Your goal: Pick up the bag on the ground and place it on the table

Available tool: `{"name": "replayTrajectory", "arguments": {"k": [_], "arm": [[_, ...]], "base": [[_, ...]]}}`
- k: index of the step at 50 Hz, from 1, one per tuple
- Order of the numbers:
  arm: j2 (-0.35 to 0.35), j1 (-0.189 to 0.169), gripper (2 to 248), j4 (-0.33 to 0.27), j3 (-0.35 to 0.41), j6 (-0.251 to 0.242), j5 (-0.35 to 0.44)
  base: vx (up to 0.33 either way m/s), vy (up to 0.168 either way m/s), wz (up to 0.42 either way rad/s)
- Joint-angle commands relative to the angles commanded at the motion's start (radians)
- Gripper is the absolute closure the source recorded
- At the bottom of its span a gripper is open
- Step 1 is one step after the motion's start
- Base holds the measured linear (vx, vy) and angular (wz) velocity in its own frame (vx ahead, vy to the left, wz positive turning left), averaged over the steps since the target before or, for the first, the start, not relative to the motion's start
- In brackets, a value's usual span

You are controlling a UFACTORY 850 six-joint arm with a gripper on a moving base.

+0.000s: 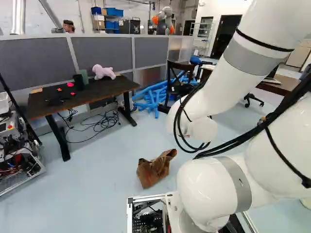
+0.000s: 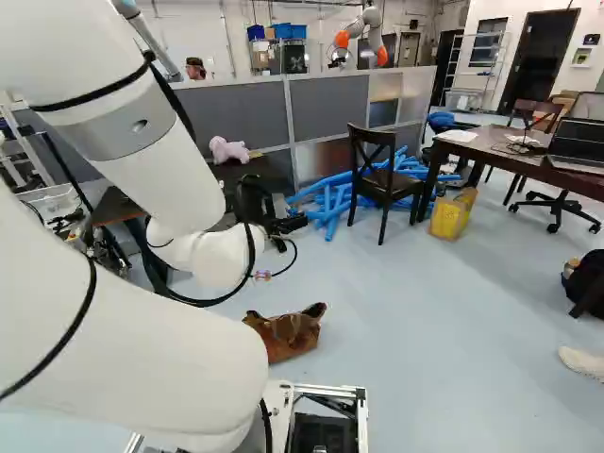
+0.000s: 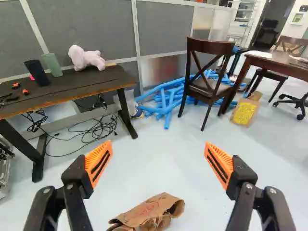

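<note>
Pale floor point(image 3: 159, 168), bag point(image 3: 151, 211) lying on it w/ nothing gripping it, dark table point(image 3: 67, 89) beyond by the partition point(image 3: 91, 29); my jaws point(image 3: 158, 166) wide & empty, pointing over it; nothing done yet, I'd say: reach, grip, lift, carry & place all left

The white, jointed robot arm with grey bands point(image 1: 252, 53) is noted folded above its base joint, its upper segment sloping down from the top of both base views to the rounded white wrist point(image 2: 222, 257), with loose black cables point(image 1: 181, 127) looping alongside. The black two-finger gripper point(image 2: 274, 221) extends ahead of the wrist. Inspected in the wrist view, the gripper point(image 3: 158, 149) stands wide open, its ribbed orange pads point(image 3: 99, 164) well apart and angled inward, nothing between them gripped.
</note>
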Motion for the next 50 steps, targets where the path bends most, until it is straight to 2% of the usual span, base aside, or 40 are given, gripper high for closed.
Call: {"name": "replayTrajectory", "arguments": {"k": [31, 50], "arm": [[-0.119, 0.002, 3, 0.0, -0.105, 0.0, -0.03], [-0.25, 0.03, 3, 0.003, -0.187, 0.0, -0.074]], "base": [[0.004, 0.0, 0.001], [0.0, 0.0, 0.0]]}}
